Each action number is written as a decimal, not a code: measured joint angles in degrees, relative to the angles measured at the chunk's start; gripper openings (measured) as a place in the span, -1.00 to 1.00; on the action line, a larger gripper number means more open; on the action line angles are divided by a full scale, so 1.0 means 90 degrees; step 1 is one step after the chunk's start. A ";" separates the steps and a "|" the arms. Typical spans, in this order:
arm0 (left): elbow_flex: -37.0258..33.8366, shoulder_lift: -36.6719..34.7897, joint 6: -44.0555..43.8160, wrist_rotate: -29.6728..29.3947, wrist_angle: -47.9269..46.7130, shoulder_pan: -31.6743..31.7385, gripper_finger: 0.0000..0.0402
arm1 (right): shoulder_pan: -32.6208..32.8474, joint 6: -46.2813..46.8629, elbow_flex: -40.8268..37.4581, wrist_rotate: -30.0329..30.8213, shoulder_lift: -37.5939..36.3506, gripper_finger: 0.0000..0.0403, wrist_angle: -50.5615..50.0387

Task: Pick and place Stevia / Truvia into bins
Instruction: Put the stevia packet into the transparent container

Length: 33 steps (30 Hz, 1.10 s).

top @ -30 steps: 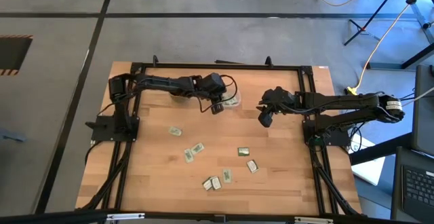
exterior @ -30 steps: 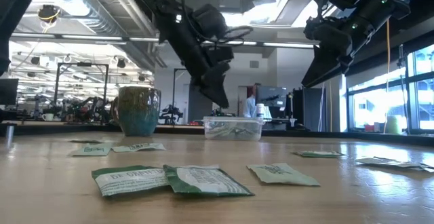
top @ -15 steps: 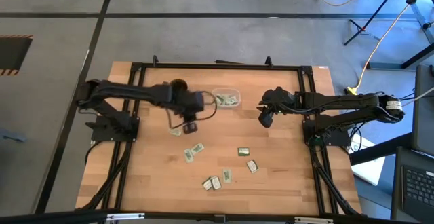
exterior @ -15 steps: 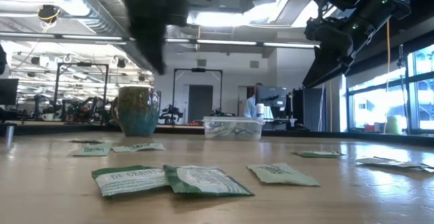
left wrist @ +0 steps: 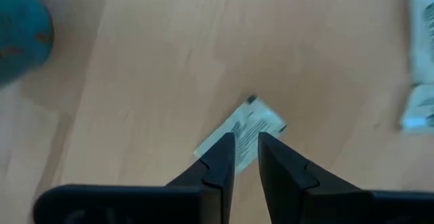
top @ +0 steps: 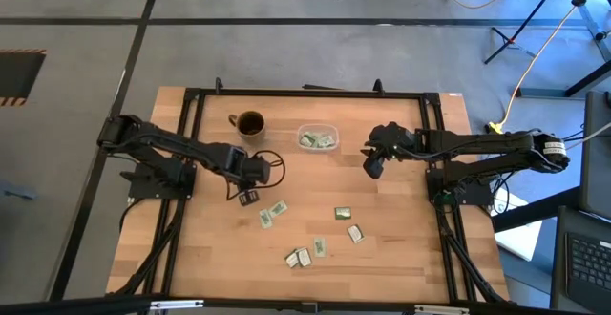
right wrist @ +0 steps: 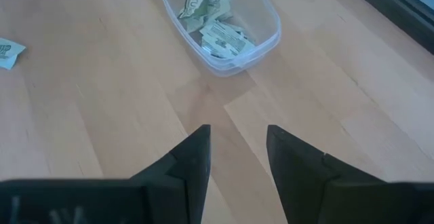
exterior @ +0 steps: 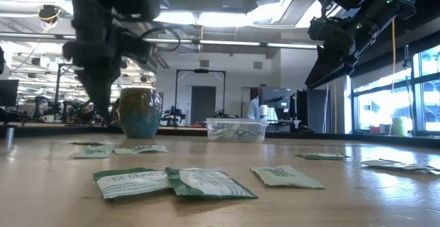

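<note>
Left gripper (left wrist: 245, 157): your arm has swung off the bin and dropped over a lone sachet (left wrist: 239, 134) on the wood; fingers nearly together with a thin gap, nothing held.
What changed: a second ago you were above the container, so I'd judge one drop done and the next pick starting.
Target sachet: flat, pale with printed text, skewed to your fingers, just beyond the tips.
Loose sachets (top: 304, 256): scattered mid-table and nearer the front edge, thin paper, some touching in pairs.
Mug (top: 249, 123): teal, beside the bin, not your goal.
Bin (right wrist: 267, 22): clear, rounded, several sachets already piled inside.
Right gripper (right wrist: 237, 157): waiting near the bin, fingers apart, empty.
</note>
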 joint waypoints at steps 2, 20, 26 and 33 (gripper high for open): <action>-0.0156 0.0000 -0.0002 0.0003 0.0010 0.0000 -0.73 | 0.0000 0.0010 0.0000 0.0000 0.0000 -0.27 0.0001; -0.0748 0.0287 0.0068 0.0400 0.0850 0.0000 -0.76 | 0.0000 -0.0002 0.0000 0.0000 0.0000 -0.27 -0.0016; -0.0714 0.0610 0.0119 0.0492 0.0864 -0.0001 -0.80 | 0.0002 -0.0005 0.0000 -0.0001 0.0000 -0.27 -0.0037; -0.0719 0.0682 0.0146 0.0496 0.0861 0.0002 -0.91 | 0.0000 -0.0024 0.0000 -0.0002 0.0000 -0.27 -0.0036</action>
